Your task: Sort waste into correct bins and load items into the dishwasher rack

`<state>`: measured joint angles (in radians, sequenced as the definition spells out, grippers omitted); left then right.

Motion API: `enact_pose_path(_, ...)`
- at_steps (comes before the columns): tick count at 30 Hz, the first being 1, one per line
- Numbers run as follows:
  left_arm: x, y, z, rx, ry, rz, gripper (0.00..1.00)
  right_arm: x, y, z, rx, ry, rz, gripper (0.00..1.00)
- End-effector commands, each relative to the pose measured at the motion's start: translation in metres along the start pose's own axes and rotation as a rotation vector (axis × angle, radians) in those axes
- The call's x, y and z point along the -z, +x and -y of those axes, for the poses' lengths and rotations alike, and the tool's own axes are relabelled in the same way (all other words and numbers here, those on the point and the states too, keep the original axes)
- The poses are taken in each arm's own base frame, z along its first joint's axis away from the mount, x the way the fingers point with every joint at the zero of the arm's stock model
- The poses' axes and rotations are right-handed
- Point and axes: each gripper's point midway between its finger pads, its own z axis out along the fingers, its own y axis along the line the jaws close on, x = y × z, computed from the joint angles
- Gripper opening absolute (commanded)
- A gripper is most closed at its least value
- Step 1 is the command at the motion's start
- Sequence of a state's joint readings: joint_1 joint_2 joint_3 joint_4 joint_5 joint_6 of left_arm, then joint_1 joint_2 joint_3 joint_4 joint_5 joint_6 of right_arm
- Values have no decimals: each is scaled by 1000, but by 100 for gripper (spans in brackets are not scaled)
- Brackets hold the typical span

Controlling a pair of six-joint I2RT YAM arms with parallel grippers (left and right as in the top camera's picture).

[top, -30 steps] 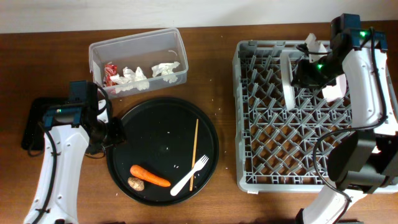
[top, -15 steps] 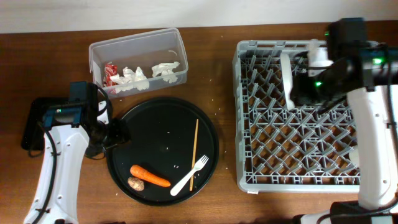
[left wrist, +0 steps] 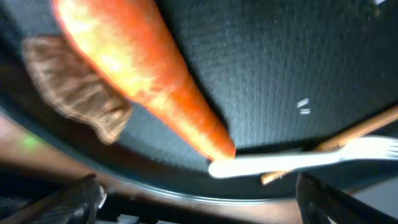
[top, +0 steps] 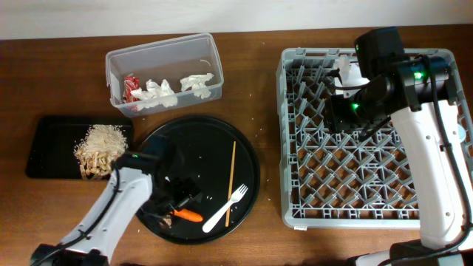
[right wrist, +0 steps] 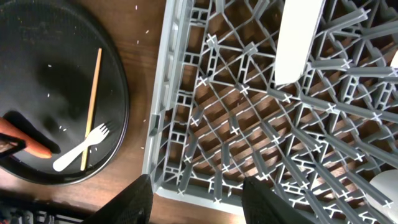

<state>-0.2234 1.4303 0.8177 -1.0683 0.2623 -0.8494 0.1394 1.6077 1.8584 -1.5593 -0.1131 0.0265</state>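
Hovering over the carrot [left wrist: 137, 81], the left end effector [left wrist: 206, 199] gapes wide — the right end effector [right wrist: 202, 199], over the rack [right wrist: 163, 115], seems parted.

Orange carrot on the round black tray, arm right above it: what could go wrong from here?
The tapered orange carrot sits right beside a small brown lump and its tip meets the white plastic fork, so the left arm's open fingers might catch either along with it. Being round, it could also roll away when squeezed.
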Motion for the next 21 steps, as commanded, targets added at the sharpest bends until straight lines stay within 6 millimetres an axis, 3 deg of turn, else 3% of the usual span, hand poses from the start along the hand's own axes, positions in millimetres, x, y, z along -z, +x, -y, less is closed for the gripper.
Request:
enact_pose_path(1, -17, 3, 3, 87, 23, 13, 99, -1, 1, -2, -1, -7, -6, 51)
enact_pose_path(4, -33, 1, 2, 128, 41, 32, 99, -1, 3, -2, -2, -7, -14, 51)
enact_pose_path(8, -34, -33, 1, 154, 35, 212, 95, -1, 5, -2, -3, -7, -22, 51)
enact_pose_path(9, -32, -40, 0, 154, 26, 251, 89, -1, 5, -2, -3, -7, -23, 51)
enact_pose_path(12, -28, -55, 3, 150, 36, 330, 54, -1, 6, -2, -3, -7, -25, 51)
enact_pose_path(16, -26, -60, 10, 143, 65, 348, 25, -1, 6, -2, -4, -7, -27, 51)
enact_pose_path(19, -24, -63, 14, 127, 78, 358, 18, -1, 7, -2, -4, -6, -29, 51)
enact_pose_path(21, -13, -69, 24, 46, 93, 385, 7, -1, 7, -2, -4, -6, -29, 51)
